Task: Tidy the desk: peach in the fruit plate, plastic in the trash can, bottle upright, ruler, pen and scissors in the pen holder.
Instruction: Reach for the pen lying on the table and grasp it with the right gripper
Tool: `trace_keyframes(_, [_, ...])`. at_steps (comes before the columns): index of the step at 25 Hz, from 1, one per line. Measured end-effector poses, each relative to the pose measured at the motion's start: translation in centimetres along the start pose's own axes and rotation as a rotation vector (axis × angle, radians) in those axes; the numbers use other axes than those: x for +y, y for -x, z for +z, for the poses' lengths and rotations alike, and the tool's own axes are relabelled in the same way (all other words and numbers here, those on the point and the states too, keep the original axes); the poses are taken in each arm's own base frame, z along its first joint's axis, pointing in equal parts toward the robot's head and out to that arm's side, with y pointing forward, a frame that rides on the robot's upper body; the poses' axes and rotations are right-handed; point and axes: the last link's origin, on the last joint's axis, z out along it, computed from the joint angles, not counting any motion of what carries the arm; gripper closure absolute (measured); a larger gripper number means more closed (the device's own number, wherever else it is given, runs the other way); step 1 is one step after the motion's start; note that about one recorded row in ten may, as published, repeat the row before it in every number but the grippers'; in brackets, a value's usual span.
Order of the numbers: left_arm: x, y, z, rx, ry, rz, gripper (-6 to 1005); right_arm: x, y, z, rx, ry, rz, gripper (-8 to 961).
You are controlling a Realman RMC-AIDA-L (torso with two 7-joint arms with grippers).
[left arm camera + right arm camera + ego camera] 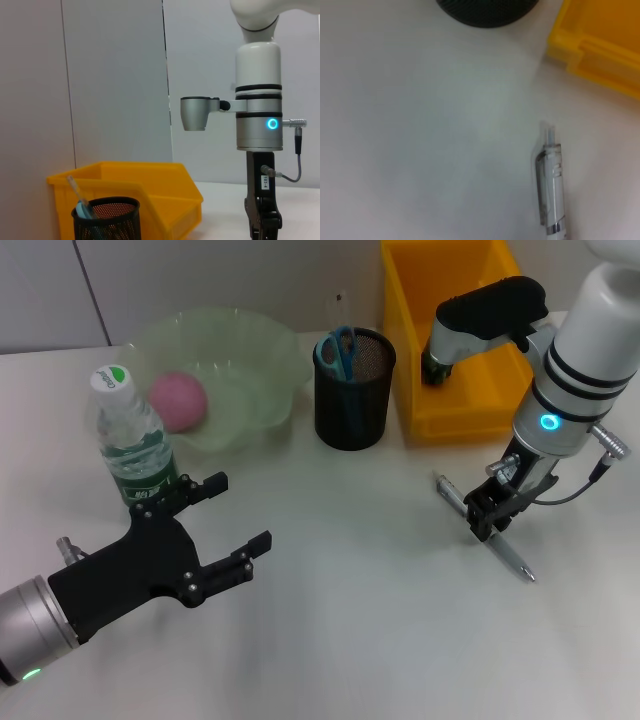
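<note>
Right gripper (490, 512) is low over the white desk (360, 590), directly above the middle of the pen (487, 528), which lies flat on the desk in front of the yellow bin (420, 390). I cannot tell whether its fingers are parted or have contact with the pen. The right wrist view shows the clip end of the pen (551, 190) lying on the desk, with the bin's corner (600, 50) and the edge of the pen holder (485, 12) nearby. Left gripper (222, 525) hangs just in front of the water bottle (132, 440), fingers spread wide, holding nothing. The bottle stands upright, cap on. Pink peach (178, 400) sits in the pale green fruit plate (262, 350) behind the bottle. Black mesh pen holder (352, 390) stands between plate and bin, with blue-handled scissors (340, 350) in it, handles up.
</note>
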Motion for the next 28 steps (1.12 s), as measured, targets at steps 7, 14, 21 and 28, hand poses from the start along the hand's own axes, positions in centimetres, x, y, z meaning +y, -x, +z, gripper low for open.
trace_keyframes(7, [-0.05, 0.01, -0.01, -0.002, -0.001, 0.001, 184, -0.02, -0.06, 0.15, 0.002, 0.000, 0.002, 729])
trace_keyframes(14, [-0.08, 0.01, 0.04, -0.003, -0.001, 0.002, 184, 0.03, -0.11, 0.36, 0.007, 0.000, -0.001, 730])
trace_keyframes(21, [-0.09, 0.00, 0.03, -0.003, -0.001, 0.002, 185, 0.06, -0.10, 0.36, 0.009, -0.003, -0.009, 729])
trace_keyframes(28, [-0.11, -0.01, 0.02, -0.002, -0.003, 0.002, 185, 0.17, -0.03, 0.33, 0.011, -0.014, -0.024, 834])
